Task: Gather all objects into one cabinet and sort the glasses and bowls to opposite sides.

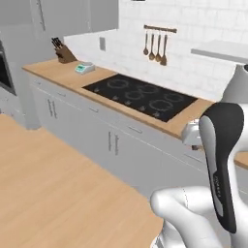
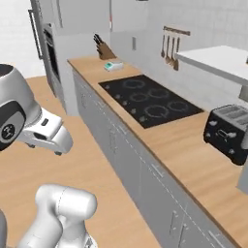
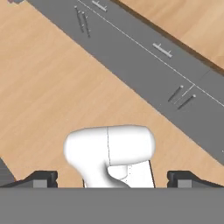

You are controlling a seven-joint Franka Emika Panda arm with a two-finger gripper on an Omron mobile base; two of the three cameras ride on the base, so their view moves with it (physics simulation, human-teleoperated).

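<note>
Your gripper (image 3: 112, 178) stands released, its two dark fingertips (image 3: 41, 178) wide apart at six o'clock in the hand view, grasping nothing; beyond them lie the wooden floor (image 3: 48, 83) and a run of grey drawer fronts (image 3: 144, 61) crossing from eleven toward four o'clock. In the left base view you see the wooden tabletop (image 1: 63, 72) with the black cooktop (image 1: 140, 96) set into it near centre, a knife block (image 1: 62, 52) and a small green scale (image 1: 85, 68) at about eleven o'clock, and utensils (image 1: 155, 46) hanging on the tiled wall at one o'clock. The grey wall cabinet (image 1: 72, 14) hangs at twelve o'clock, doors closed — its inside is hidden, so you cannot tell where the mugs, tumbler or bowl sit. In the right base view a black toaster (image 2: 227, 131) rests on the tabletop at three o'clock, well apart from the cooktop — and an oven (image 2: 48, 48) stands tall at eleven o'clock.
</note>
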